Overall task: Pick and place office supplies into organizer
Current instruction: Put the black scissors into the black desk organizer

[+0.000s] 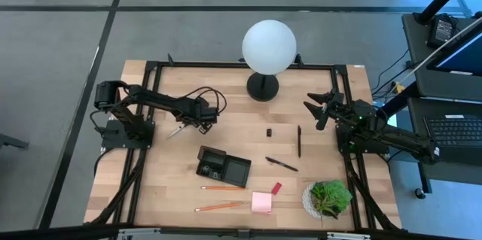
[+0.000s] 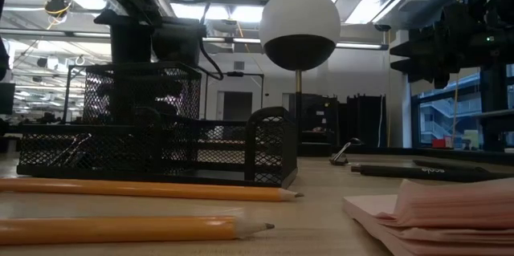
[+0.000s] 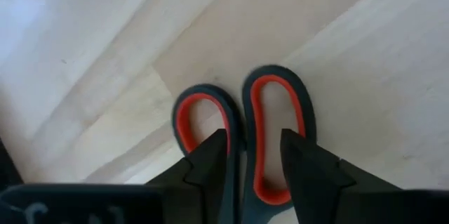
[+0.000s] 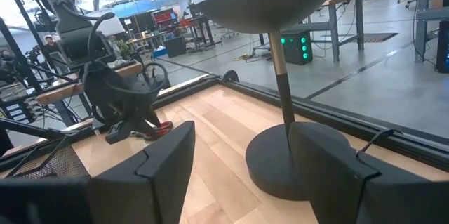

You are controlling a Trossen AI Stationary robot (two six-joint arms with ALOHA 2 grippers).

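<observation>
The red-handled scissors [image 1: 178, 129] lie flat on the wooden table, left of the middle. My left gripper [image 3: 252, 147] hangs over their handle loops, pointing steeply down, open, one finger over each loop [image 3: 280, 104]. The black organizer [image 1: 222, 166] stands nearer the front. Around it lie two orange pencils [image 1: 224, 188] [image 1: 220, 206], a pink sticky-note pad [image 1: 261, 202], a red eraser [image 1: 276, 188], two black pens [image 1: 299, 141] [image 1: 281, 164] and a black clip [image 1: 269, 132]. My right gripper [image 1: 320, 108] waits open at the right, held level. My left gripper comes at the scissors from above. Its fingertips [image 3: 219, 143] stand over the two handle loops [image 3: 247, 122], the loops' adjoining rims between them. I cannot tell whether they touch the rims. The scissors lie flat on the table.
The white globe lamp [image 1: 269, 48] with its round black base [image 1: 263, 86] stands at the far middle, right in front of my right gripper [image 4: 242, 175]. A green potted plant [image 1: 329, 197] sits at the front right. A black frame edges the table.
</observation>
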